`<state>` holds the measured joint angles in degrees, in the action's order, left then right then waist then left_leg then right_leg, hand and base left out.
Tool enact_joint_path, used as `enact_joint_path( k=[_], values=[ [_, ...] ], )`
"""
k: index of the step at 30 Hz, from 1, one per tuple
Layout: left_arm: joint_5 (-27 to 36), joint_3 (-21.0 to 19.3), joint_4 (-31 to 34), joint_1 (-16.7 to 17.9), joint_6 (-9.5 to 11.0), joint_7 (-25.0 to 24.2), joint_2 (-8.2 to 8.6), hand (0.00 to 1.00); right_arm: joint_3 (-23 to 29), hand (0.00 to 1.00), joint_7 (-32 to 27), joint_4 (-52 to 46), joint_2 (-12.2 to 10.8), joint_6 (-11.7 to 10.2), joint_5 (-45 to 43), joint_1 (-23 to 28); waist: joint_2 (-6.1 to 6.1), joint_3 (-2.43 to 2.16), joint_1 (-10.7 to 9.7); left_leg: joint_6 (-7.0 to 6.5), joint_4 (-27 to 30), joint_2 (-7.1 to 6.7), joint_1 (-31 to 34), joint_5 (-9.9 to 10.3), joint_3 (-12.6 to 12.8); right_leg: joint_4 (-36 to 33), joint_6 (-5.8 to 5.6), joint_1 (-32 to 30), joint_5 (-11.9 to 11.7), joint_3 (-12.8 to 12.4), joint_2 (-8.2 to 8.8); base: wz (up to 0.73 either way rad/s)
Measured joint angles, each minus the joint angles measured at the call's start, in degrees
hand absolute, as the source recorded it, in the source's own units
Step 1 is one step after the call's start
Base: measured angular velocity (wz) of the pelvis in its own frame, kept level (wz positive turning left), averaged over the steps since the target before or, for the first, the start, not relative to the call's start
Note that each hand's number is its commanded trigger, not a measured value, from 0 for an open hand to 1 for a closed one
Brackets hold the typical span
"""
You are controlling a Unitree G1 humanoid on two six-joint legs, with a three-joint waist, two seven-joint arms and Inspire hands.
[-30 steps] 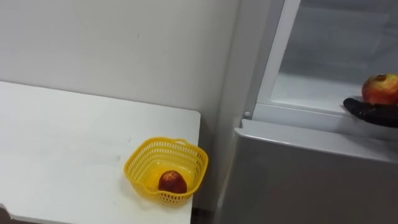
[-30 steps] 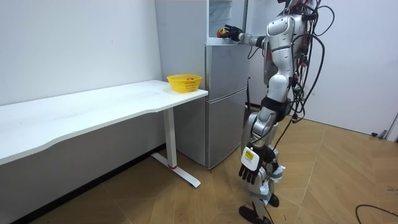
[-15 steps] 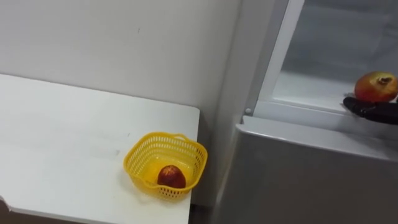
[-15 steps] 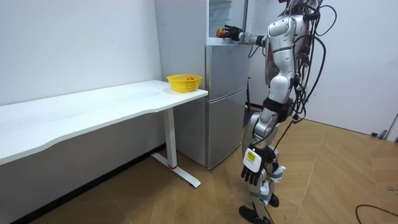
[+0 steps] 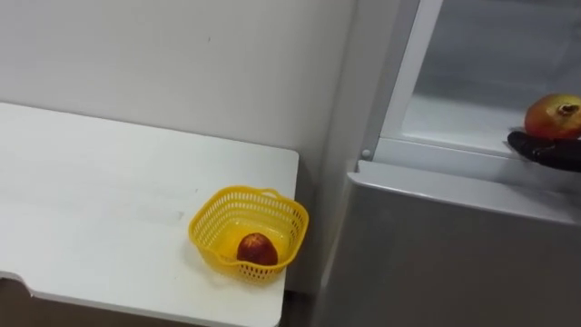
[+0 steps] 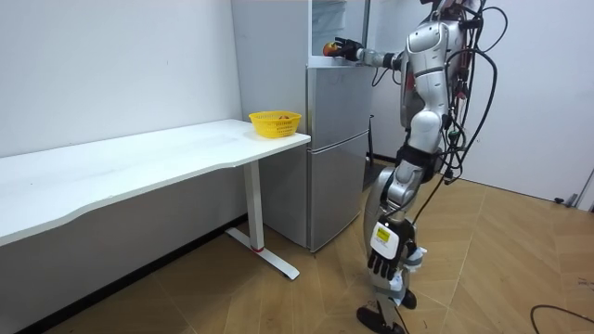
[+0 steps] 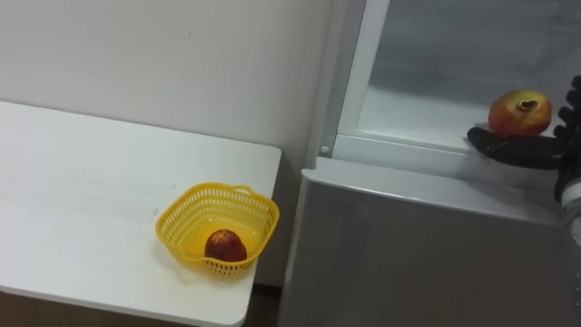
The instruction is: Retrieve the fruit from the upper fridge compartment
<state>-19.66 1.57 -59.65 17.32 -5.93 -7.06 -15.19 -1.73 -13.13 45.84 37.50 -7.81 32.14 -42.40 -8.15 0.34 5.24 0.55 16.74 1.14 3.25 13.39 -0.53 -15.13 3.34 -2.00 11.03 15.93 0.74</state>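
Note:
A red-yellow apple (image 7: 519,112) sits at the front edge of the open upper fridge compartment (image 5: 454,123). My right hand (image 7: 516,148) comes in from the right and is open close by it, not yet gripping it. In the room view the same right hand (image 6: 345,48) is stretched out to the top of the fridge (image 6: 336,148) with the apple (image 6: 329,47) at its fingers. I stand in front of the fridge, and my left hand (image 6: 383,249) hangs open beside my leg.
A yellow basket (image 5: 204,222) with one red fruit (image 5: 257,248) inside stands on the white table's (image 5: 91,200) corner, just left of the fridge. The grey lower fridge door (image 5: 454,245) is closed. Wooden floor (image 6: 501,260) lies open behind me.
The apple has tilted by my open right hand, so its stem end now shows more plainly. My body has shifted slightly towards the room view's right, and the hanging left hand has swung with it.

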Motion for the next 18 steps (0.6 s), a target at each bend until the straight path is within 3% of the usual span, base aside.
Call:
enact_joint_path(
  k=[10, 18],
  values=[
    [4.24, 2.06, 0.04, 0.04, -0.22, 0.27, -0.94, 0.0, -2.61, 0.0, 2.01, 5.03, 0.64, -0.09, -1.26, -2.84, -0.79, 0.31, -0.18, 0.05, 0.56, 0.04, 0.29, -0.06, -0.23, 0.3, 0.19, -0.11, 0.05, 0.28, 0.05, 0.0],
    [4.39, 3.13, 0.01, 0.0, 0.06, 1.18, -1.79, 0.0, -2.73, 0.0, 0.01, 5.54, 0.77, -0.51, -1.0, -3.83, -0.51, 0.48, -0.01, 0.18, 1.48, 0.1, 2.22, -0.17, -0.51, 0.1, 0.46, -1.31, -0.12, 1.0, 0.09, 0.03]
  ],
)
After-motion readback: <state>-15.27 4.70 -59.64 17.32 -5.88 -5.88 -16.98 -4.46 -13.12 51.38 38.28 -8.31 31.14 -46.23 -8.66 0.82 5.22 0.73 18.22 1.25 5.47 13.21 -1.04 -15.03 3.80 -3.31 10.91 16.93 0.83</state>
